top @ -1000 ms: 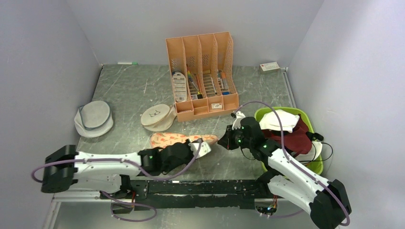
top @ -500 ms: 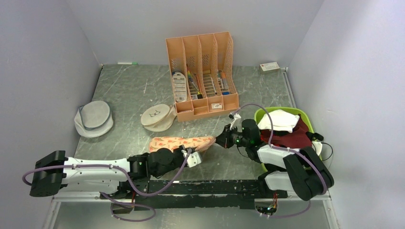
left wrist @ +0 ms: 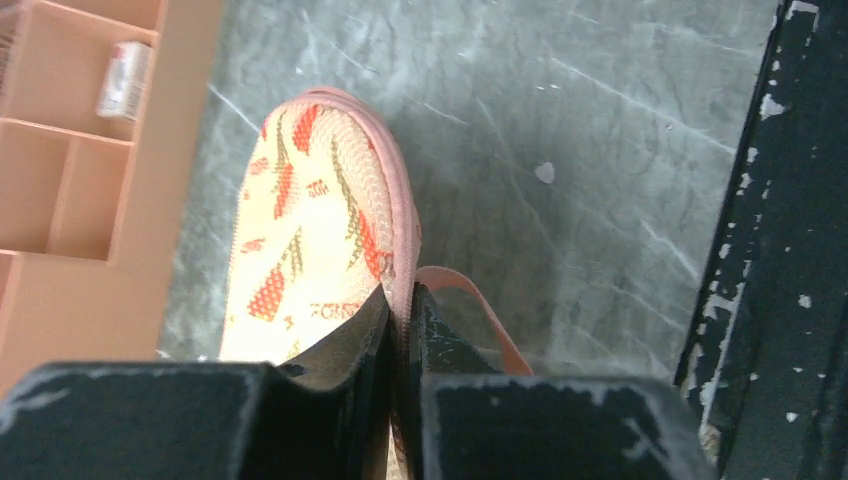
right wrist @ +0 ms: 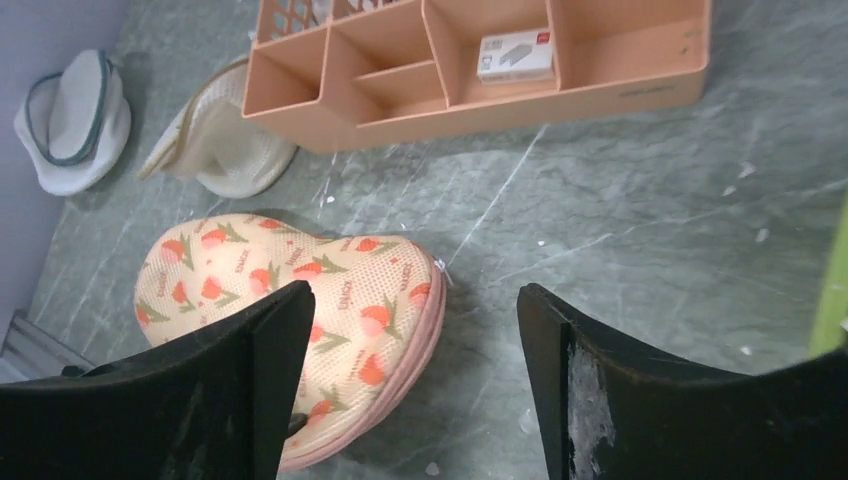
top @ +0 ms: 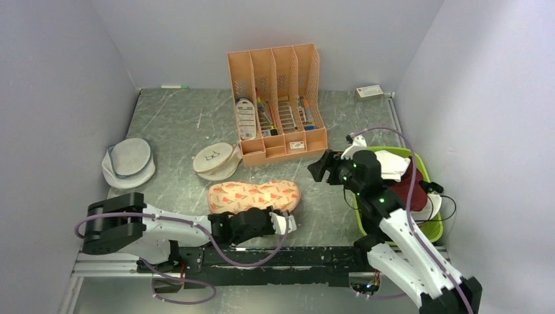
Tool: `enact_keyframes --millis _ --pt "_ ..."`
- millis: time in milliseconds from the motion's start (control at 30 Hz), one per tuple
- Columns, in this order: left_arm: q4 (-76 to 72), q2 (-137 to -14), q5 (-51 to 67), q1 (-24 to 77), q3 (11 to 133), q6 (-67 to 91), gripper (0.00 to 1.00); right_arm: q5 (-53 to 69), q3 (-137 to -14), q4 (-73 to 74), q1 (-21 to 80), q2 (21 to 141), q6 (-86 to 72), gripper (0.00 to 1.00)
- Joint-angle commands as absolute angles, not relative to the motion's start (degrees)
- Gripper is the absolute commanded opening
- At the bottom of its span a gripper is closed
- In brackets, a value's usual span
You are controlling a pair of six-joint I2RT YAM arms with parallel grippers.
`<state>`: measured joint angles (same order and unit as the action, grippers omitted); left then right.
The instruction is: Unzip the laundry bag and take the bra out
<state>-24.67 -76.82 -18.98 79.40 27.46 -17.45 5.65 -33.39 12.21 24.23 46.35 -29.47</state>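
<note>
The laundry bag [top: 254, 196], peach-pink with orange-red fruit print, lies flat on the table in front of the organizer. In the right wrist view its pink rim [right wrist: 400, 375] looks closed all round. My left gripper [top: 280, 223] sits low at the bag's near edge. In the left wrist view its jaws [left wrist: 403, 300] stand almost together with the bag's pink rim between them, the pink loop strap [left wrist: 480, 310] beside them. My right gripper [top: 319, 169] hangs above the table to the right of the bag, open and empty [right wrist: 412, 300]. The bra is hidden.
An orange desk organizer [top: 278, 98] stands behind the bag. A round beige pouch [top: 216, 160] and a grey-white pouch [top: 129, 162] lie to the left. A green basket [top: 437, 226] with clothes is at the right. A black rail [top: 294, 255] runs along the near edge.
The bag was pulled between both grippers and now lies flat. My right gripper has let go, opened wide and lifted back to the right. The left gripper has come down at the bag's near edge.
</note>
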Motion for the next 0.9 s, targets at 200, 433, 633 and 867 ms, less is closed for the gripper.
enact_keyframes --millis 200,433,633,867 --pt "-20.50 -71.19 -9.47 79.32 31.09 -5.23 1.00 15.73 -36.98 19.04 24.53 44.61 -20.90 0.80" --pt "-7.73 -51.59 -6.61 73.86 30.01 8.02 0.99 15.84 -37.97 16.61 38.66 50.83 -15.92 0.80" --pt "9.19 -42.93 -22.61 59.82 34.31 19.24 0.97 -2.51 -41.35 17.58 60.58 60.13 -15.63 0.81" --pt "21.00 -42.81 -17.32 33.42 40.32 30.12 0.97 -23.60 -46.58 19.32 80.32 72.55 -9.85 0.82"
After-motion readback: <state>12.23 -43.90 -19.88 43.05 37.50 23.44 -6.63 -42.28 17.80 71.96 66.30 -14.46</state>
